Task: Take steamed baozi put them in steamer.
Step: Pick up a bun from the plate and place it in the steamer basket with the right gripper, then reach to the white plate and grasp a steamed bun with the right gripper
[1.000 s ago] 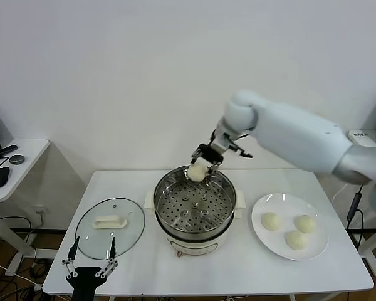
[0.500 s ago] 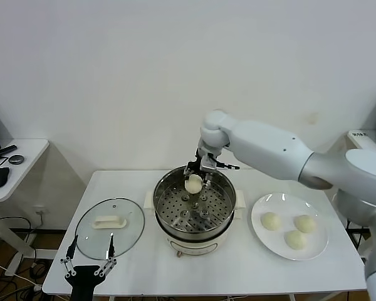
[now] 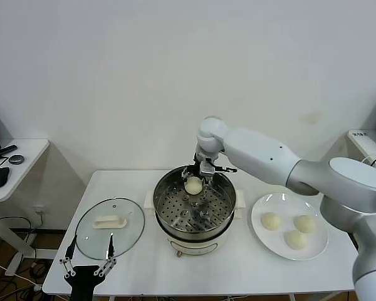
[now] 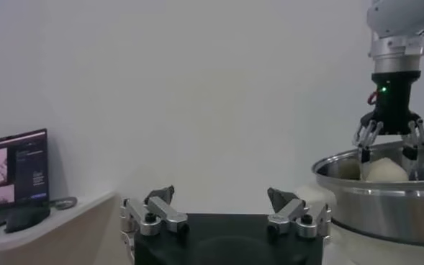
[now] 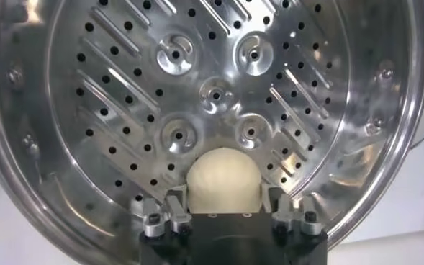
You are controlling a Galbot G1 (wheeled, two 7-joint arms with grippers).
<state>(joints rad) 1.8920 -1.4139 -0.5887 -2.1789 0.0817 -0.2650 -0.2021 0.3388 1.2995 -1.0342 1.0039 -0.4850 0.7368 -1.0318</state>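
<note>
The steamer [image 3: 160, 202] stands mid-table, a shiny steel pot with a perforated tray [image 5: 89, 108] on a white base. My right gripper [image 3: 198, 179] reaches down into its far side, opening around a pale baozi [image 3: 193, 184]. In the right wrist view the baozi [image 5: 223, 180] sits between the fingers [image 5: 177, 210], low over the tray; I cannot tell if it touches. Three more baozi [image 3: 271, 221] [image 3: 304, 223] [image 3: 296, 239] lie on the white plate [image 3: 263, 237] to the right. My left gripper [image 3: 88, 262] is open and empty at the table's front left edge.
A round glass lid [image 3: 131, 235] with a white handle [image 3: 108, 221] lies left of the steamer. A small side table [image 3: 25, 157] with dark objects stands far left. The left wrist view shows the steamer's wall [image 4: 384, 209] and my right gripper [image 4: 389, 147] above it.
My right gripper has carried the baozi from above the steamer's far rim down into the pot, close to the tray. The left arm has not moved.
</note>
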